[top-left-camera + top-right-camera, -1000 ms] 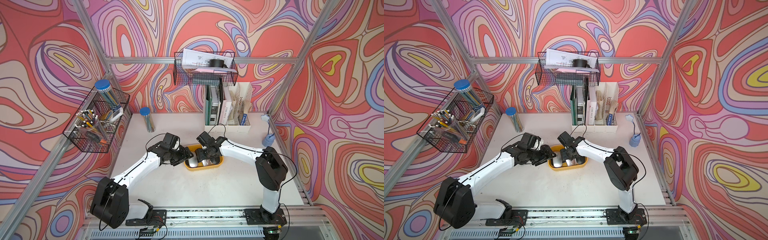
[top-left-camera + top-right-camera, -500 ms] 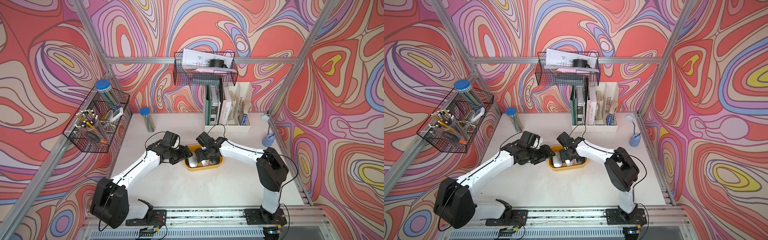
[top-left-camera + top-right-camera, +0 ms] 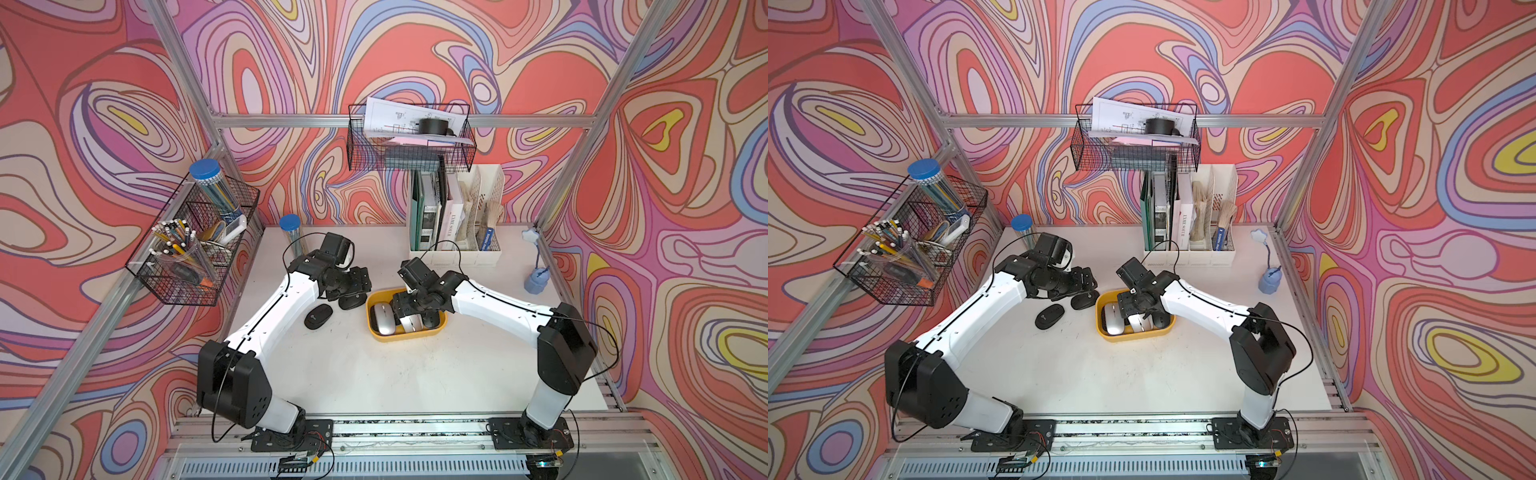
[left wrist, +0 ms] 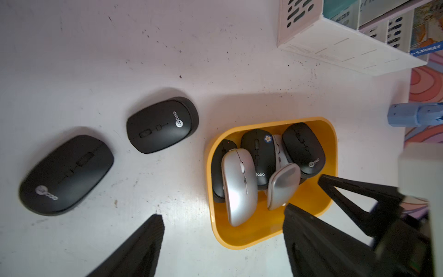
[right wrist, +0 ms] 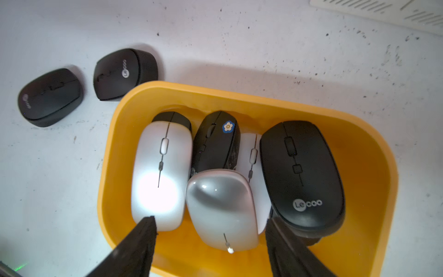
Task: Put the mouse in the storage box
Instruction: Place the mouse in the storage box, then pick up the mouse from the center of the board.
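Observation:
The yellow-orange storage box (image 3: 399, 336) (image 5: 239, 96) stands mid-table and holds several black and silver mice. A silver mouse (image 5: 220, 206) lies on top of them between my right gripper's (image 5: 212, 225) open fingers, with a gap on each side. That right gripper (image 3: 406, 309) hangs over the box. Two black mice lie on the table left of the box, one (image 3: 318, 316) (image 4: 66, 175) farther out and one (image 3: 351, 301) (image 4: 163, 124) closer. My left gripper (image 3: 360, 293) (image 4: 223, 223) hovers open and empty by the box's left end, above the closer mouse.
A white file organizer (image 3: 455, 245) stands at the back with a black wire basket (image 3: 409, 143) above it. Another wire basket (image 3: 195, 249) hangs on the left wall. A blue-lidded tube (image 3: 291, 232) stands back left and a small blue lamp (image 3: 536, 282) at the right.
Both grippers' jaws have spread wider. The left gripper has drawn back a little from the box, uncovering the farther black mouse. The right gripper stays over the box.

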Controlling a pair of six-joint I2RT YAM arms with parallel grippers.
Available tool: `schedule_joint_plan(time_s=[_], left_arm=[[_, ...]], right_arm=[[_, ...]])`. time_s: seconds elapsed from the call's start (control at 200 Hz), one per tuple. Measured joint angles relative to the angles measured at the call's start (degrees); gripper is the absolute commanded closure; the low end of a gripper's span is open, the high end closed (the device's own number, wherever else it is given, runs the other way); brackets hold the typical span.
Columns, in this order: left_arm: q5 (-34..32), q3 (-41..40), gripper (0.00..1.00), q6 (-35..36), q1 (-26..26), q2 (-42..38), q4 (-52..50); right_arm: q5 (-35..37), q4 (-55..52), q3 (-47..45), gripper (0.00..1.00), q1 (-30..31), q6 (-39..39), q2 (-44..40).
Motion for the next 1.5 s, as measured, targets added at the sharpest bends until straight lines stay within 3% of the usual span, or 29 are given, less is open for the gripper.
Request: schedule_joint_plan(time_s=[0.225,0.471,0.716,1.117,1.502], left_arm=[[-6.3,7.2,0.15,19.5,0.3,6.8,-1.6],[-11.3,8.4,0.14,43.4,0.3,10.8,-2.0],[-9.3,8.5,0.17,61.2,1.6,17.4,-3.2],[-3.9,13.2,0.16,74.1,4.6,24.7,-6.8],[-2.9,12.6,0.17,75.6,5.1,27.2,-5.3]], right_arm=[[0.0,0.3,-1.0,0.24,0.0,-0.9,-4.3],[0.1,-0.2,-2.2,0.22,0.0,-2.7,-5.6],[0.0,-1.1,-2.6,0.19,0.0,-4.6,-7.7],[-14.6,-0.1,-0.3,0.15,0.0,-8.1,-8.7],[-15.0,7.3,0.9,0.13,-0.8,-9.5,-2.8]])
